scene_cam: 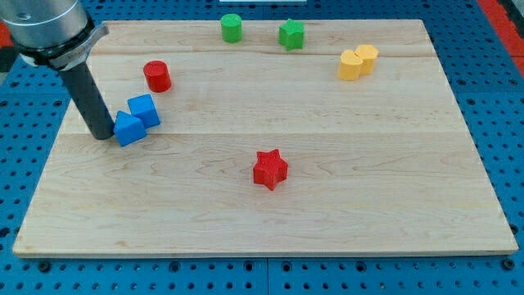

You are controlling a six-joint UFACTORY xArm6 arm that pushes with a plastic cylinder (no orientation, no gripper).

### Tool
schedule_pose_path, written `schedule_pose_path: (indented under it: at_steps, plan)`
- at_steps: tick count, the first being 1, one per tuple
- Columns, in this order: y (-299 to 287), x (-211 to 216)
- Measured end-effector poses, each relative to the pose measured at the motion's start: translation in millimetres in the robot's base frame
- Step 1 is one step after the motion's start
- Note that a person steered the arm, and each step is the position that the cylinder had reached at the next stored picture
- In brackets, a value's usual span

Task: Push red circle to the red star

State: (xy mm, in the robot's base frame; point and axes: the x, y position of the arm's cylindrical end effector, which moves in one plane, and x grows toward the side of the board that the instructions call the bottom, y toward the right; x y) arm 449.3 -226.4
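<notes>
Over at the view's left side of the surface (393,205), my tip (103,136) is planted right up against the left face of a blue block (128,129) that looks wedge- or triangle-shaped. No claw on this rig at all, so nothing to call open or closed, it's just a plain dark rod (90,98) coming down from the grey arm housing at the view's top left, leaning a bit so the tip ends up lower and further right than where it starts.

Touching that first blue piece, just up and to the right, is a second blue block (144,110), more cube-like. So the tip is basically pressed on the blue pair.

The red circle (157,76) is a short, chunky red cylinder standing upright, above and to the right of the tip, near the blue pair but apart from it. The red star (270,169) sits well apart from it, down toward the middle of the board, lobed outline pretty clear.

Further out along the view's top: a green cylinder-ish block (232,28) and a green star-like block (291,34). At top right, a yellow block (358,62), shape hard to call, maybe a heart.
</notes>
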Motion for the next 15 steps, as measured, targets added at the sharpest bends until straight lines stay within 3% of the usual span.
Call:
schedule_pose_path:
  at_steps: [2, 3, 4, 5, 6, 8, 9, 10, 11, 12, 13, 15]
  plan:
    - [-3.8, 45.3]
    - [38.2, 40.8]
    - [116.4, 31.1]
    - [172.4, -4.9]
    - [188.8, -64.2]
    - [93.0, -143.4]
    - [82.1, -167.3]
    - [21.2, -165.3]
    - [36.9, -146.8]
    - [102.8, -127.6]
    - [122.1, -104.0]
    - [110.1, -120.4]
